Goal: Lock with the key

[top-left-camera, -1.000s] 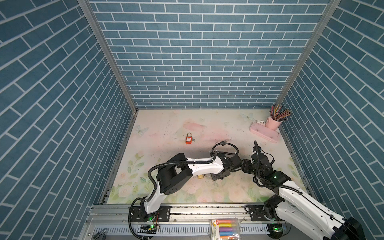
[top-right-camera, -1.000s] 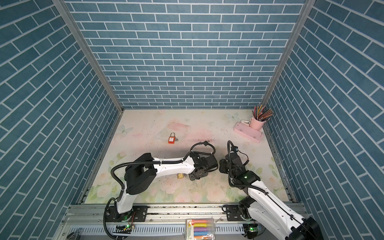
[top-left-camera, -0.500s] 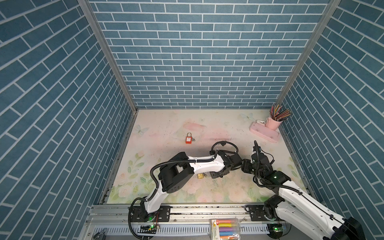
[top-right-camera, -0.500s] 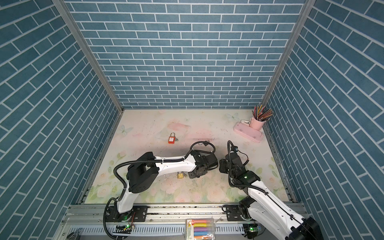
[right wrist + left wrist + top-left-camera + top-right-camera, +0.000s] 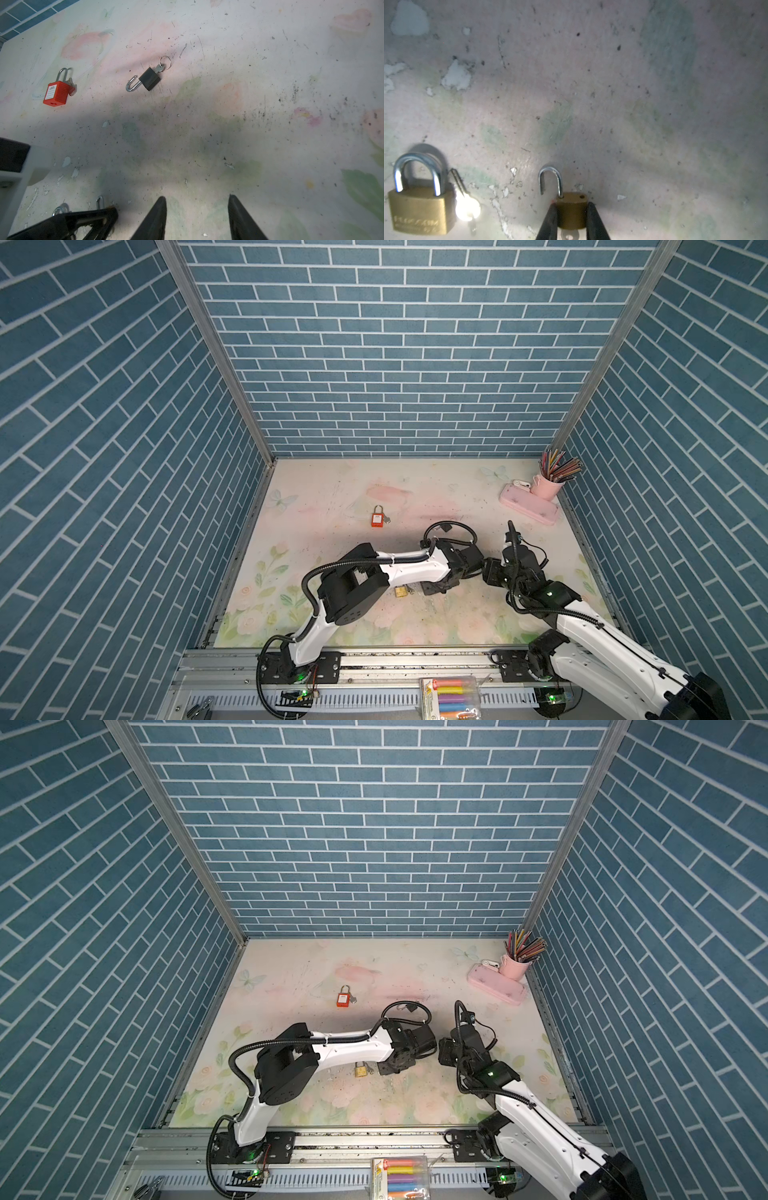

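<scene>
Left wrist view first: the large brass padlock (image 5: 418, 207) lies shut on the worktop (image 5: 612, 83), its key (image 5: 467, 208) just beside it. Near it, my left gripper (image 5: 572, 205) has just pinched in from half spread and now clamps the small brass padlock (image 5: 572, 214) by the sides of its body, low over the worktop near the front middle. With the lock held steady, I judge the key work falls to my other arm. The shackle (image 5: 550, 180) stands open, one leg clear of its hole. A pale round piece (image 5: 569, 236) under the body may be this lock's key. My right gripper (image 5: 197, 198) hangs spread and empty nearby.
</scene>
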You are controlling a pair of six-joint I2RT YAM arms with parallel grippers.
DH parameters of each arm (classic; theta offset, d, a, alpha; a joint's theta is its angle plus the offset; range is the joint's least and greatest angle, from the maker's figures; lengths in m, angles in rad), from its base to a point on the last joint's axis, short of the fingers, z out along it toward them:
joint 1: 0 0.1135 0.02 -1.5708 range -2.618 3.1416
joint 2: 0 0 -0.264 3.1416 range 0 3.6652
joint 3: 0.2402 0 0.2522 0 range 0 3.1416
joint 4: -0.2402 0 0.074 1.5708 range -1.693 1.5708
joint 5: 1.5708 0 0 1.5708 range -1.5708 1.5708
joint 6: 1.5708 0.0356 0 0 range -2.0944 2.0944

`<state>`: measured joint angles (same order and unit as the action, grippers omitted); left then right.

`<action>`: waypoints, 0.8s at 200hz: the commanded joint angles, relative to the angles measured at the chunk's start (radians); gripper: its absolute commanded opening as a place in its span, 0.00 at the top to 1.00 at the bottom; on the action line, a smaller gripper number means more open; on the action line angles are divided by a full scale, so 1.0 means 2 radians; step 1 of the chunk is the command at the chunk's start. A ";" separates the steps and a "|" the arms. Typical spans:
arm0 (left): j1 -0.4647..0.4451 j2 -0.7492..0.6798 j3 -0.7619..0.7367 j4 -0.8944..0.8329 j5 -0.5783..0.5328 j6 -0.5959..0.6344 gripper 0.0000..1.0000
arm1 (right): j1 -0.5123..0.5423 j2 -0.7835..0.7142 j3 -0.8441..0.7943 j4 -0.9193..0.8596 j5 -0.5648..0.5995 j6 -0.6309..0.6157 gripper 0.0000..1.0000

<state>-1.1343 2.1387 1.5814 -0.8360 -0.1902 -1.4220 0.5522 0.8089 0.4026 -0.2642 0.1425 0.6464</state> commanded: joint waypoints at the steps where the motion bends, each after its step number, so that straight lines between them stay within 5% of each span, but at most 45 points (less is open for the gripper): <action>1: 0.008 0.024 0.005 0.009 -0.009 0.033 0.91 | -0.003 -0.003 0.013 -0.006 0.004 -0.008 0.51; 21: 0.010 0.003 0.015 0.022 -0.042 0.088 0.94 | -0.007 -0.005 0.030 -0.012 -0.006 -0.012 0.51; 56: 0.019 -0.066 0.001 0.090 -0.088 0.273 0.97 | -0.023 -0.018 0.086 -0.037 -0.022 -0.025 0.51; 105: 0.056 -0.221 -0.135 0.278 -0.032 0.583 1.00 | -0.043 -0.035 0.164 -0.063 -0.059 -0.045 0.48; 125: 0.062 -0.292 -0.208 0.358 0.019 0.704 1.00 | -0.049 -0.028 0.191 -0.069 -0.110 -0.060 0.48; 160: 0.060 -0.404 -0.343 0.481 0.092 0.893 1.00 | -0.051 0.003 0.232 -0.068 -0.288 -0.114 0.48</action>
<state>-1.0077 1.4265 1.0378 -0.1005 -0.1436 -0.0269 0.4534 0.7780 0.8150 -0.3782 -0.1387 0.5278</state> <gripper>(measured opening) 0.227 0.519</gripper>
